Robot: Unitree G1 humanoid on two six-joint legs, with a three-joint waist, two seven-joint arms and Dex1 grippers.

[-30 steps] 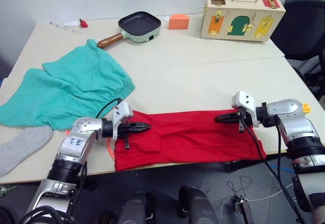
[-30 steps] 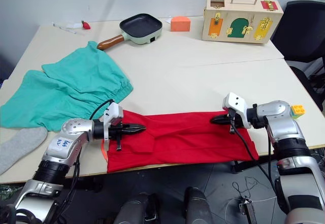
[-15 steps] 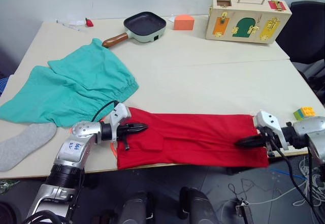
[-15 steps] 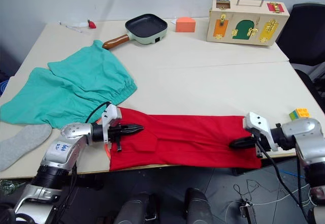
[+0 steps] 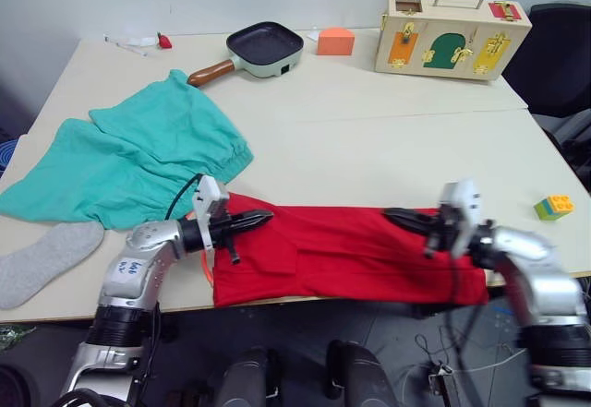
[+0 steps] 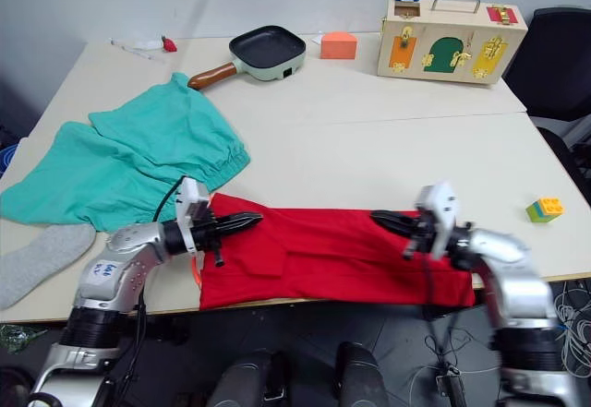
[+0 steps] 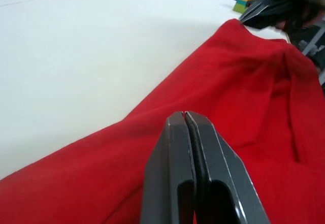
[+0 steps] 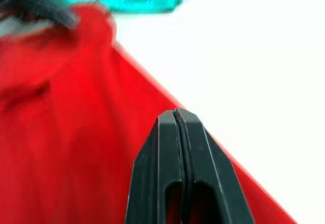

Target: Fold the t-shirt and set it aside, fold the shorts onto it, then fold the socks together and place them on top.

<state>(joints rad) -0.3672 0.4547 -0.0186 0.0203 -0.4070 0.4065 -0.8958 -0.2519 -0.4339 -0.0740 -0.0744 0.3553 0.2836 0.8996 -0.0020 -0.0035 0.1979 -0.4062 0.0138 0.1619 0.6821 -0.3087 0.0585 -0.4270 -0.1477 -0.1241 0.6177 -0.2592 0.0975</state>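
The red t-shirt (image 5: 351, 255) lies folded into a long strip along the table's front edge. My left gripper (image 5: 266, 216) is shut, and its tips rest at the strip's far edge near the left end. The left wrist view shows the left gripper's fingers (image 7: 172, 148) pressed together over red cloth with no cloth between them. My right gripper (image 5: 390, 213) is also shut and is moving fast through the air above the far edge right of the middle, pointing left. The teal shorts (image 5: 138, 158) are spread at the left. A grey sock (image 5: 42, 261) lies at the front left corner.
At the back of the table stand a green pan (image 5: 263, 49), an orange block (image 5: 335, 41) and a wooden latch box (image 5: 457, 24). A small toy brick (image 5: 552, 207) sits at the right edge. A black chair (image 5: 563, 56) is beyond the right side.
My right gripper went down to the shirt's front right corner, then swung back up and left to the far edge. The left gripper rose slightly and stayed at the left end.
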